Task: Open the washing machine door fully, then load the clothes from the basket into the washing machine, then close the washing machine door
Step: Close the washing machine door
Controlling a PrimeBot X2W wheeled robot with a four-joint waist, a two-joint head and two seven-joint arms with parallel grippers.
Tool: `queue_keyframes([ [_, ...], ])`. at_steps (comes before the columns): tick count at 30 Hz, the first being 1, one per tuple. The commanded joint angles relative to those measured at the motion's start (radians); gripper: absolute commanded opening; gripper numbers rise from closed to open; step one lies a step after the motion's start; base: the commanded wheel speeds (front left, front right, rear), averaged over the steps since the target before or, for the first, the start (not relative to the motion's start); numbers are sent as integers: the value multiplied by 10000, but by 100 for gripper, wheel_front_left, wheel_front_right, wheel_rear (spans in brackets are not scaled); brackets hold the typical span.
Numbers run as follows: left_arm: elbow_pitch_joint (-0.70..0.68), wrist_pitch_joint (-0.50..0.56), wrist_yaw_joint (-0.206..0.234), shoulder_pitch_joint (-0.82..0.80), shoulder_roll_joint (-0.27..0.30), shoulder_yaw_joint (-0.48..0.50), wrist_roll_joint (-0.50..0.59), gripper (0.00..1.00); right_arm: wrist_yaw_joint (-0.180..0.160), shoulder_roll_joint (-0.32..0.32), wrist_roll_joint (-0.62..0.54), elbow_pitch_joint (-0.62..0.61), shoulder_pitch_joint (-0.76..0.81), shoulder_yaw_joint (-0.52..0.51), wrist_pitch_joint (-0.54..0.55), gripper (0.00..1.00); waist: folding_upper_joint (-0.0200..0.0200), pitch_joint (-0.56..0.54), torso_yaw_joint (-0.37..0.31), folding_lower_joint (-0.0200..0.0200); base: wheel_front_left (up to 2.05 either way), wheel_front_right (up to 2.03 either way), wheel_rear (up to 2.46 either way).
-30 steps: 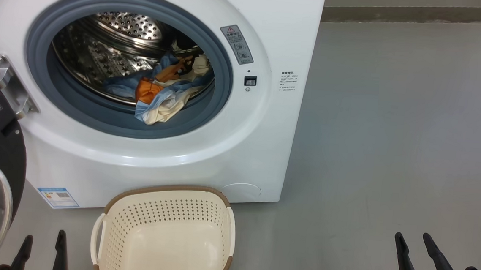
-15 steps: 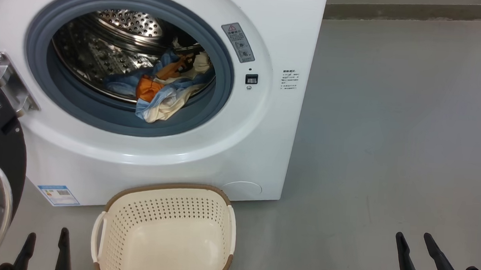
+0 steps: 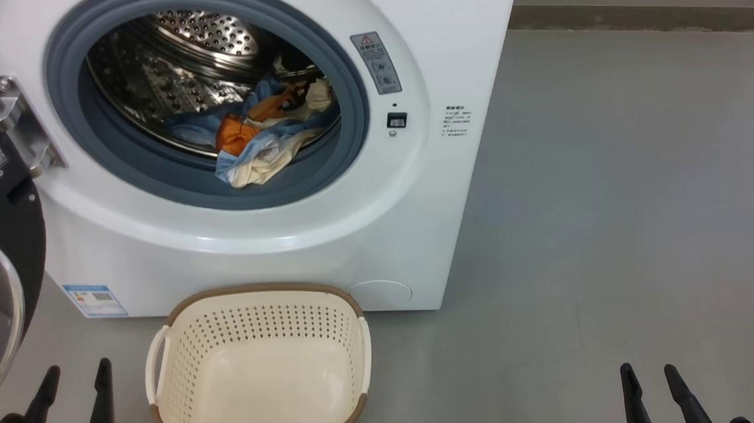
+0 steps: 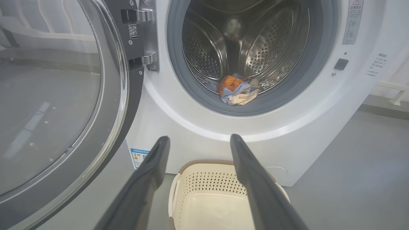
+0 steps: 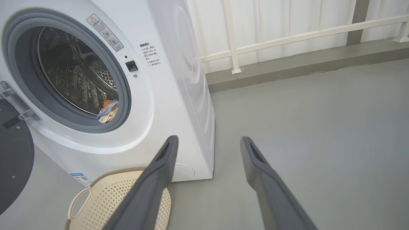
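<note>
The head view looks forward and down on the washing machine (image 3: 382, 225), fairly near, with the basket (image 3: 263, 326) at its foot. The left wrist view sits low, facing into the drum (image 4: 271, 48) between its own fingers (image 4: 150, 179), the washing machine door (image 4: 127, 105) close at its left. The right wrist view looks from further right, perhaps slightly farther back, over floor (image 5: 319, 111) and railing (image 5: 287, 35). All three share drum opening and basket.

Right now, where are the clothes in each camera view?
Head view: the clothes at the front lip of the drum, left of centre, upper half.
Left wrist view: clothes low in the drum, just above centre.
Right wrist view: clothes peeking at the drum's lower right, left half.
Shared landmark: the grey gasket beneath them.
</note>
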Motion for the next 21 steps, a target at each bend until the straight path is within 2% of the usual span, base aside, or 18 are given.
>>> queue_keyframes([
  [1,-264,-63,-15,-85,218,309,72,100,16,-215,84,-253,-18,147,-49,100,0,8,9,0,-109,109,0],
  [9,-276,-63,-15,-143,288,158,-108,100,16,-226,87,-297,-55,113,-49,100,0,76,83,0,-95,95,0],
  [21,-471,-63,-15,-304,178,248,-111,100,16,-200,27,-392,-79,50,-49,100,0,157,437,0,-6,6,0],
])
